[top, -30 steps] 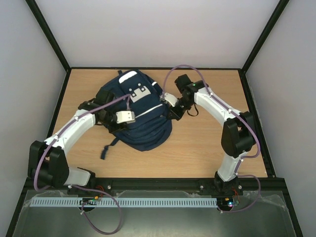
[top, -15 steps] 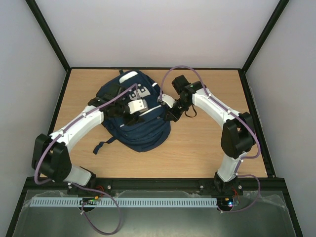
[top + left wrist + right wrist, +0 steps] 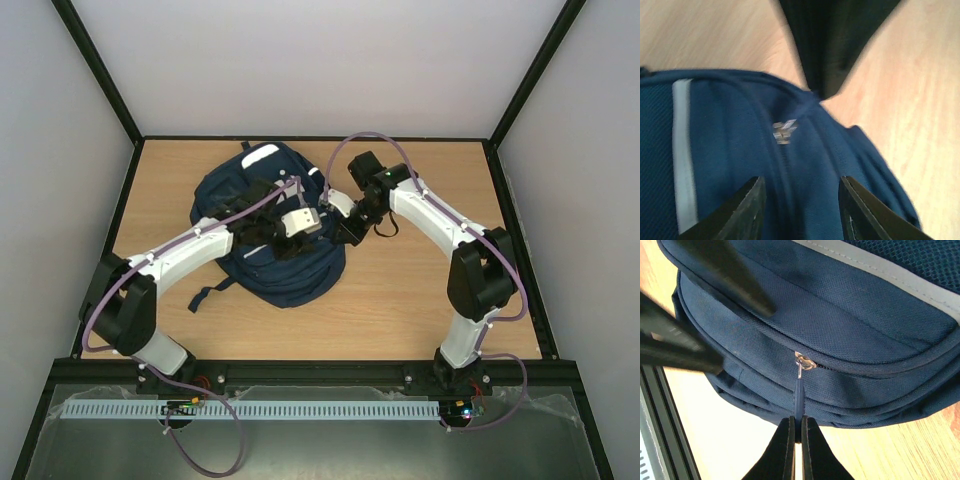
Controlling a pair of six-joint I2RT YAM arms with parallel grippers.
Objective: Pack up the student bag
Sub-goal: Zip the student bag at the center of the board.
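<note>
Your student bag [image 3: 290, 275] lies flat on the table [image 3: 420, 290], left of centre and toward the far half. A dark strap [image 3: 205, 295] trails off its near-left side onto the wood.

Both arms reach in over the bag. Your right gripper [image 3: 345, 225] is at the bag's right edge. In the right wrist view the right gripper [image 3: 796, 422] has its two fingers pinched tight on the blue zip pull [image 3: 798, 395], with no gap showing between them. The pull runs straight up from the fingers to the metal slider [image 3: 802, 361], which sits on a zip line curving across the navy fabric. A pale reflective stripe [image 3: 880, 267] runs across the bag above that seam.

Your left gripper [image 3: 290, 245] hangs over the middle of the bag, just left of the right one. In its own camera the left gripper [image 3: 801, 182] has its fingers spread wide, with blue fabric showing in the gap and nothing held. That view is blurred. You can make out a small metal zip piece [image 3: 783, 132] on the bag ahead of the fingers and a white stripe [image 3: 684, 150] to the left. A dark shape [image 3: 835, 40] sits at the top, too blurred to tell what it is.
</note>
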